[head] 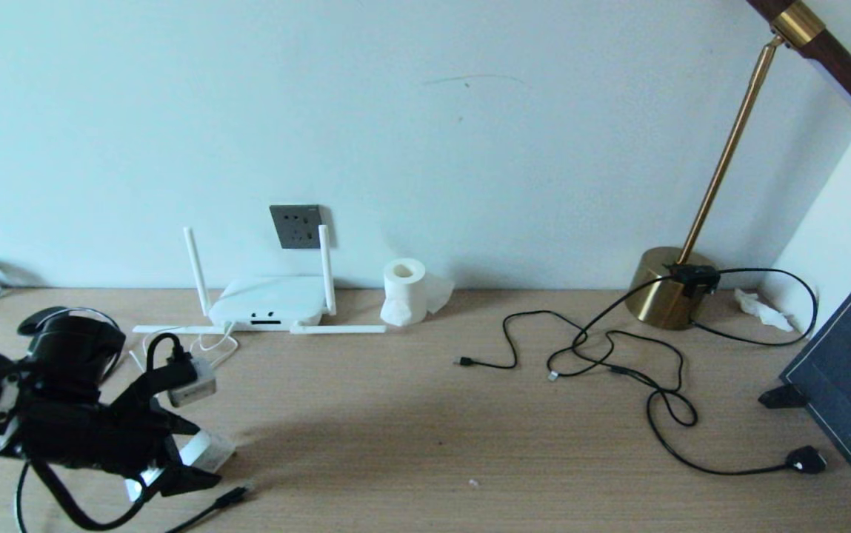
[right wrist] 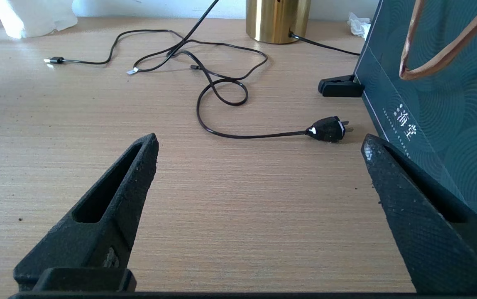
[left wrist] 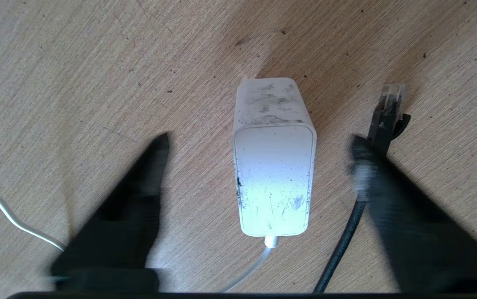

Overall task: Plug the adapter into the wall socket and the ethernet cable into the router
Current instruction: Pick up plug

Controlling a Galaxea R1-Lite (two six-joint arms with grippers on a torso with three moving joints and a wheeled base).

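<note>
Left gripper point(left wrist: 259, 166): black wedge fingers spread, straddling the adapter point(left wrist: 273, 166), a small white rounded-cube plug block, scuffed grey on its far face. Fingers blurred; a gap shows on each side, no contact seen yet. Block lies on the pale wood-grain desk point(left wrist: 76, 74), dead centre between the fingers, long axis running away from the wrist, thin white cord leaving its near end. Judgement: the closing line crosses the block's short sides, so a straight squeeze should seat it.

Obstruction: the ethernet cable point(left wrist: 381, 120), black boot with clear plastic tip, lies just beside the adapter, touching or under one finger. It could be caught in the pinch.

Head view: left arm low at the desk's near left corner. The router point(head: 269, 302), a flat white box with stick antennas, stands against the wall behind it; the wall socket point(head: 296, 226), a dark grey plate, is just above the router. Both well apart from the gripper. A white tissue roll point(head: 404, 290) sits beside the router.

Right gripper point(right wrist: 259, 153): fingers wide, idle, over bare desk near a chunky black plug point(right wrist: 327, 129) and a dark teal bag point(right wrist: 441, 124).
</note>
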